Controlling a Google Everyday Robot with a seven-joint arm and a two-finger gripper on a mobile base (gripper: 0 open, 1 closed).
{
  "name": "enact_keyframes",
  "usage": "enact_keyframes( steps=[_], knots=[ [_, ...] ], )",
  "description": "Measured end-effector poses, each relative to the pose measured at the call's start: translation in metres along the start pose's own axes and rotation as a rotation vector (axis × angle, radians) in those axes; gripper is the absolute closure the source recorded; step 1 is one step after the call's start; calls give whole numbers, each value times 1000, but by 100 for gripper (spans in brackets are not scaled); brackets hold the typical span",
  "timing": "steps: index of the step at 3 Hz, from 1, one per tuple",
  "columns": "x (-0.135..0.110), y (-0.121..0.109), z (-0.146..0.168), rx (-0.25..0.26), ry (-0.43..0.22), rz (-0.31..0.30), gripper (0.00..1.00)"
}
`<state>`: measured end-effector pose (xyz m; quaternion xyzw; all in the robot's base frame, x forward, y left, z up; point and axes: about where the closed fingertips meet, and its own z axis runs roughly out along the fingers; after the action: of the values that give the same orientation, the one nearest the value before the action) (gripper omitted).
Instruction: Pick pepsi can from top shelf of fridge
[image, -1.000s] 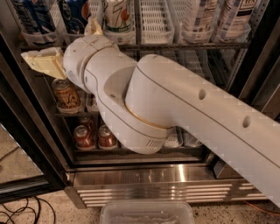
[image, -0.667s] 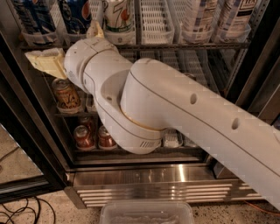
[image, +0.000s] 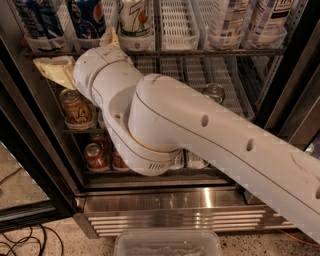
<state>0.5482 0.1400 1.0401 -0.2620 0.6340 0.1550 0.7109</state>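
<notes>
Pepsi can (image: 86, 19) stands upright at the upper left of the frame, on the top shelf (image: 176, 30) of the fridge (image: 165, 199). It sits in a white slotted lane tray, with only its lower part in view. A blue-and-white patterned can (image: 37, 22) stands in the lane to its left. A 7UP can (image: 135, 20) stands in the lane to its right.

The gripper (image: 80, 56) is at the upper left, just below the shelf rail and under the pepsi can. The white arm (image: 200, 135) runs to it from the lower right and covers much of the middle racks. The gripper is wide open, and no object is seen in its hold.

A brown can (image: 76, 107) stands on the rack below, left of the arm.
</notes>
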Motion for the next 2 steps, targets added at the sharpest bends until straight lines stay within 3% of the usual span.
enact_keyframes(
  steps=[2],
  knots=[
    [-5, -20, 4, 63, -7, -32, 14]
  ],
)
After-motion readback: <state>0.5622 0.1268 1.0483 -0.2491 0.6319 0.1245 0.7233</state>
